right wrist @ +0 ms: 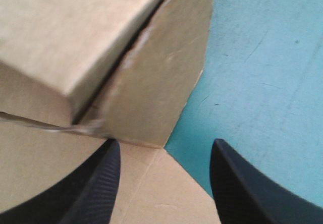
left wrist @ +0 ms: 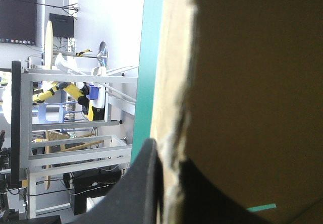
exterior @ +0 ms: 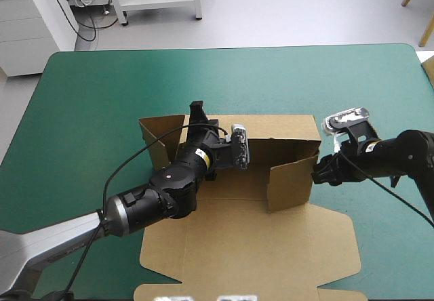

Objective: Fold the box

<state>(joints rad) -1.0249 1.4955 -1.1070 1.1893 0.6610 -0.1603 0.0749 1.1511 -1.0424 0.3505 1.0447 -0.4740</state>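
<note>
My left claw (exterior: 197,113) seems clamped on the far wall of the brown cut-board box (exterior: 244,247), one black finger (left wrist: 144,188) against the board; my right claw (exterior: 324,171) stands wide at its raised right corner; the box sits mid-way on the teal-green covered desk (exterior: 102,91), lid flat towards me.

No legible txt, nos., brand or sign in any view. Small yellow sticker (exterior: 199,155) on black wrist section of left arm (exterior: 169,186): print too small to read. Small pale sticker (exterior: 369,147) on black wrist of right arm (exterior: 407,152): same, can't make out chars. Brown board box (exterior: 251,247): faces show plain in high & both wrist views.
</note>
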